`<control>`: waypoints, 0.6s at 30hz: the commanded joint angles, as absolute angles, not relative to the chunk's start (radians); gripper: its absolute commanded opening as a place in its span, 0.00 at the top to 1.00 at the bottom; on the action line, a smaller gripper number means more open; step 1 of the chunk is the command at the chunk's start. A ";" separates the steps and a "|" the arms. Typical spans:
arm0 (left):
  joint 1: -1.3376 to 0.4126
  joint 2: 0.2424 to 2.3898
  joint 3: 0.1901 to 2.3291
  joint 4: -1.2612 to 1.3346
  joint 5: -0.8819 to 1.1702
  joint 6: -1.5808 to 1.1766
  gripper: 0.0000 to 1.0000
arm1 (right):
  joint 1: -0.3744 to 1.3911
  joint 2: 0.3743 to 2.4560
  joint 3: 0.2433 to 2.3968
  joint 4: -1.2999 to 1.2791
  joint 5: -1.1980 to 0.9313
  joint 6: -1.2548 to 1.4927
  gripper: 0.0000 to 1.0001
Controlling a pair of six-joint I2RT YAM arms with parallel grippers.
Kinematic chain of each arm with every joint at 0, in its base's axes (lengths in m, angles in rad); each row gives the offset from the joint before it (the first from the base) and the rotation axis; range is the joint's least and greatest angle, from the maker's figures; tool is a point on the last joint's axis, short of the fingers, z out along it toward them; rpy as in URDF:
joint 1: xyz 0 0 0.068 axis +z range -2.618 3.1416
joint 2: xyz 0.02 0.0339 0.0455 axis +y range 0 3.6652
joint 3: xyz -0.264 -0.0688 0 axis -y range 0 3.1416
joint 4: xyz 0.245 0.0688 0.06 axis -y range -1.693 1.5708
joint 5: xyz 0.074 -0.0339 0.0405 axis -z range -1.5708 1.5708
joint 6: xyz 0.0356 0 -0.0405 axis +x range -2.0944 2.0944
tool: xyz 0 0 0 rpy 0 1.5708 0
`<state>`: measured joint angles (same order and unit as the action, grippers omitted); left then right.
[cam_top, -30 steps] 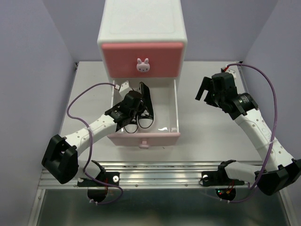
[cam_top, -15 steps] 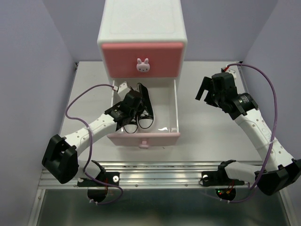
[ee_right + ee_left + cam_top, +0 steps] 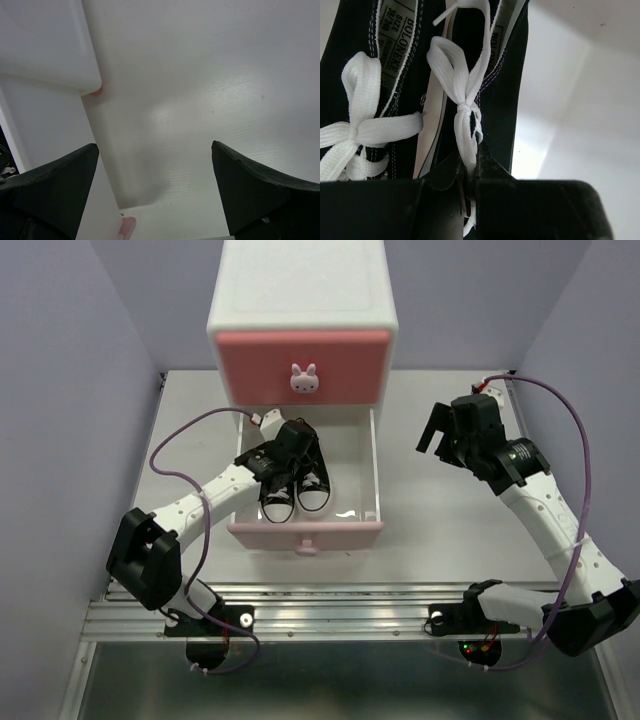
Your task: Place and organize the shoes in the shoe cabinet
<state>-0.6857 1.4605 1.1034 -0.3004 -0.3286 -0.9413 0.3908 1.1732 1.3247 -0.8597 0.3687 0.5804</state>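
The left gripper (image 3: pixel 295 440) hangs over the heel end of the 2 black sneakers (image 3: pixel 313 492). They lie side by side, toes toward the front, in the left half of the open lower drawer (image 3: pixel 373 465), with room to their right. Its fingers look pinched together on 1 lace (image 3: pixel 465 107). The right gripper (image 3: pixel 440 435), spread apart, is farther off over the table (image 3: pixel 440 530).

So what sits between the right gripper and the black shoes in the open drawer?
Top view: from the right gripper, bare table, then the lower drawer's right wall, then bare drawer floor up to the black shoes.
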 commanded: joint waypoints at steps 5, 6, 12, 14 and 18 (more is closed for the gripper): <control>-0.677 1.420 1.173 -0.334 -0.318 -0.939 1.00 | 0.383 1.127 1.305 -0.842 0.400 0.597 0.00; -0.676 1.420 1.181 -0.340 -0.318 -0.931 1.00 | 0.383 1.126 1.305 -0.842 0.399 0.598 0.00; -0.637 1.416 1.164 -0.367 -0.255 -0.917 1.00 | 0.383 1.123 1.304 -0.842 0.396 0.604 0.00; -0.634 1.417 1.172 -0.370 -0.255 -0.916 1.00 | 0.383 1.120 1.302 -0.844 0.402 0.601 0.00; -0.632 1.427 1.158 -0.351 -0.270 -0.882 1.00 | 0.383 1.112 1.296 -0.844 0.400 0.603 0.00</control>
